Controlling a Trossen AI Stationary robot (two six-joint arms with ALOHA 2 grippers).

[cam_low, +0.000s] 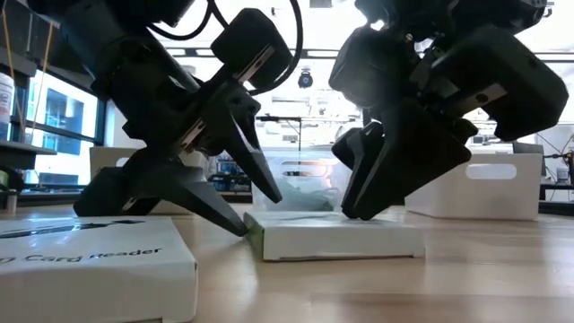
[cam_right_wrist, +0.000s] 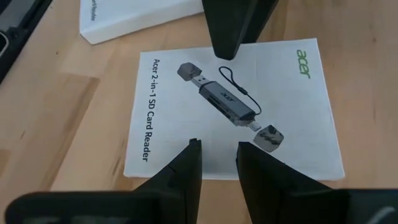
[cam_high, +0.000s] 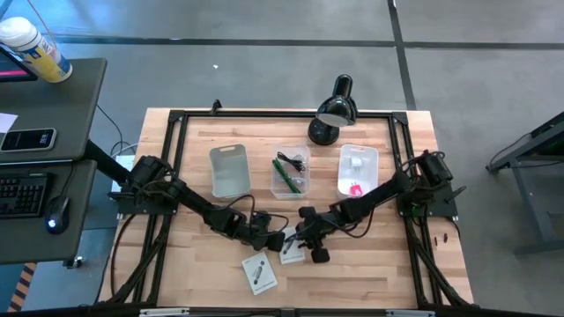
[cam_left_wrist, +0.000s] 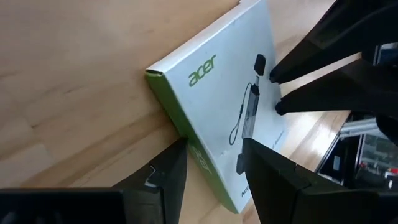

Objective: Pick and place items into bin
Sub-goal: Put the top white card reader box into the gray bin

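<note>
A white Acer card-reader box (cam_high: pixel 291 247) lies flat on the table between my two grippers. My left gripper (cam_left_wrist: pixel 211 146) is open. One finger stands on the table by the box's green side and the other is over its top face. My right gripper (cam_right_wrist: pixel 217 146) comes from the opposite side, open by a narrow gap, with its tips on the box's top. A second white box (cam_high: pixel 258 274) lies flat nearer the near edge. The green pen and black cable lie in the middle bin (cam_high: pixel 291 173). The pink piece and white block lie in the right bin (cam_high: pixel 357 170). My left gripper has one fingertip (cam_low: pixel 239 230) on the table at the box's green side edge (cam_left_wrist: pixel 171 112), slanting down from the table's left. I cannot tell whether it touches the box. My right gripper rests both fingertips (cam_left_wrist: pixel 273 74) on the box's printed top face (cam_right_wrist: pixel 217 124), slanting down from the right. The box lies flat on the table.
A third, grey-green bin (cam_high: pixel 229 170) stands left of the middle bin. A black desk lamp (cam_high: pixel 333 110) stands at the far edge behind the bins. A black frame (cam_high: pixel 176 119) runs around the tabletop. Bare wood lies near the right part of the near edge.
</note>
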